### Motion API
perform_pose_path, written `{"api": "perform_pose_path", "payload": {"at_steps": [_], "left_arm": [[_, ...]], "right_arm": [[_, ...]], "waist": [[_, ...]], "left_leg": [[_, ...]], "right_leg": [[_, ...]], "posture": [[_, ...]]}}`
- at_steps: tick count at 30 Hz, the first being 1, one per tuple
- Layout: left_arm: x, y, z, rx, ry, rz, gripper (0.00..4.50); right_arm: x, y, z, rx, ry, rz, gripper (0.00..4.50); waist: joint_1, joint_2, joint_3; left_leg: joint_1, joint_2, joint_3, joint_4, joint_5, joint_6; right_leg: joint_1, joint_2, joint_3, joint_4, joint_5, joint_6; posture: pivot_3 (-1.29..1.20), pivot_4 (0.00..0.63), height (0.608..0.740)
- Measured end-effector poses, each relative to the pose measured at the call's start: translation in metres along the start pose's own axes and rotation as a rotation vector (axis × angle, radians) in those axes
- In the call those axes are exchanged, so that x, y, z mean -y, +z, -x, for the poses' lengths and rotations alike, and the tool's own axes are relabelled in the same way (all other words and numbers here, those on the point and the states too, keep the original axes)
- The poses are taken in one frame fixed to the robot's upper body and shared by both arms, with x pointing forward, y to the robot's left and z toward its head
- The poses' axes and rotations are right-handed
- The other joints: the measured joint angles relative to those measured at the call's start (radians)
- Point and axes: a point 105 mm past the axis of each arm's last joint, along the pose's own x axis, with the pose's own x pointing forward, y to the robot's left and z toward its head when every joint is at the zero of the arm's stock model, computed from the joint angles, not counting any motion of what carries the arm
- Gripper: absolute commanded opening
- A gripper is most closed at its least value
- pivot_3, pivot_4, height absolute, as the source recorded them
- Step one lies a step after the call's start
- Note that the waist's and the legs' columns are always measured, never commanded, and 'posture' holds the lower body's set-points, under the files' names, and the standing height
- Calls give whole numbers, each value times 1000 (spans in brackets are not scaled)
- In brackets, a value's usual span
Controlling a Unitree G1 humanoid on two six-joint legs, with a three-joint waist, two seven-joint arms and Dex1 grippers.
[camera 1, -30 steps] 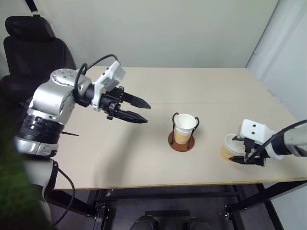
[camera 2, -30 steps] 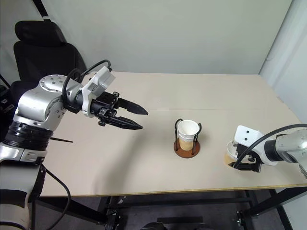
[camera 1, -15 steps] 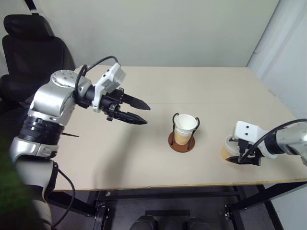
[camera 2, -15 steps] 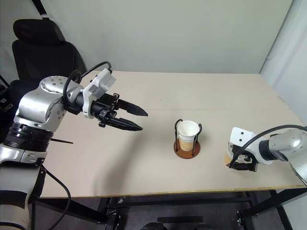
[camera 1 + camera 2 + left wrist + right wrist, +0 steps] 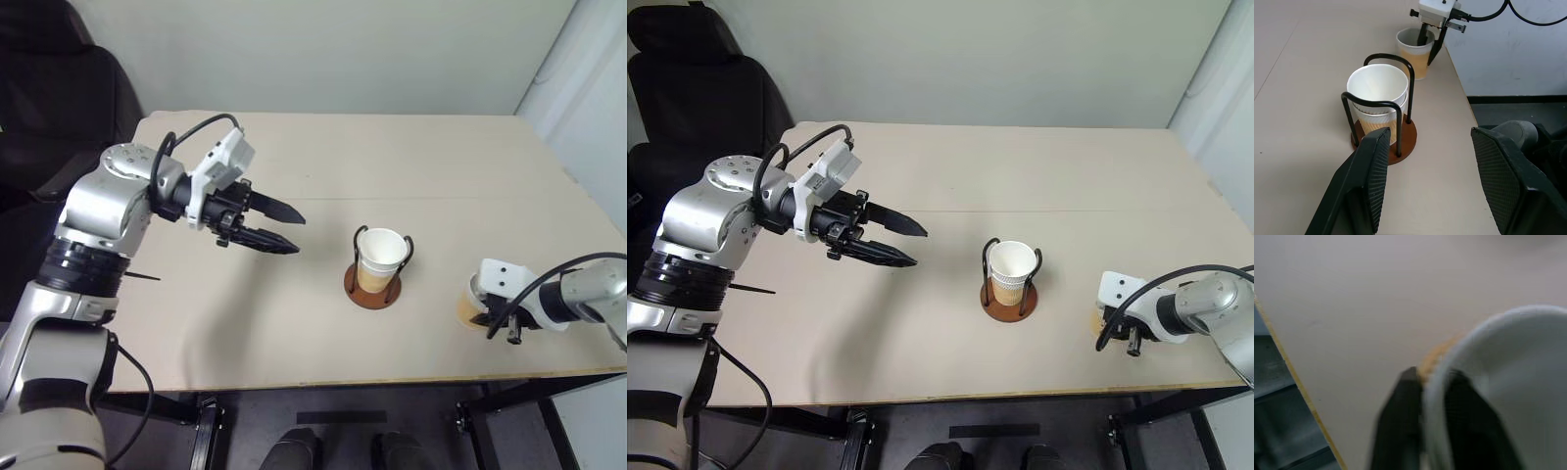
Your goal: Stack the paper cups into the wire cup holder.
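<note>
Between right fingers [image 5: 1405,396], cup rim [image 5: 1488,328]

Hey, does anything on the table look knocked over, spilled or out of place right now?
Nothing stands out. The wire cup holder stands upright with nested paper cups in it. The loose paper cup near the table edge is upright too, its wall pinched by the right gripper.

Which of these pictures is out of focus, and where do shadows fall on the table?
Right wrist view: blurred, the right tool pinching the soft-edged rim of a paper cup. Left wrist view: sharp on the wire cup holder. Left eye view: even light, a faint shadow on the table under the left tool.
</note>
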Motion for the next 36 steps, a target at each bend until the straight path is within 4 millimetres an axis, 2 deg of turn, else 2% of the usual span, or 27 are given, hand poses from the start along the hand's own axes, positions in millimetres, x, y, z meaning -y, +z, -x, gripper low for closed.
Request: {"api": "perform_pose_path", "payload": {"at_steps": [8, 12, 18, 26, 31, 36], "left_arm": [[-2, -2, 1, -6, 11, 6, 2814], [-3, -3, 1, -3, 15, 10, 2814], [-5, -4, 1, 1, 16, 5, 2814], [-5, -5, -4, 0, -1, 3, 2814], [-6, -3, -7, 1, -7, -8, 2814], [-7, -2, -9, -9, -15, -16, 2814]], "right_arm": [[2, 2, 4, 8, -6, 1, 41], [12, 13, 20, 28, -53, 35, 41], [25, 48, 56, 95, -149, 126, 41], [25, 120, 100, 282, -218, 269, 41], [21, 150, 107, 332, -197, 342, 41], [11, 175, 100, 381, -119, 409, 41]], "waist": [[1, -1, 4], [1, 0, 10], [1, 2, 18], [1, 3, 21], [2, 3, 22], [1, 4, 22]], "left_leg": [[-3, 0, -1, -1, -1, -2], [-3, 0, -1, -1, -1, -2], [-4, 0, -1, -1, -2, -3], [-10, 0, -3, 0, -1, -2], [-14, 0, -5, 0, -1, -2], [-14, 0, -5, 0, -1, -2]], "right_leg": [[-2, 0, -1, -4, 0, 0], [-2, 0, -1, -3, 0, 0], [-3, 0, -1, -3, 0, 0], [-9, 0, -2, -3, 0, 0], [-12, 0, -2, -4, 0, 0], [-13, 0, -3, -4, -1, 0]], "posture": [[0, 150, 740], [0, 150, 740], [0, 150, 740], [0, 150, 740], [0, 150, 740], [0, 150, 740]]}}
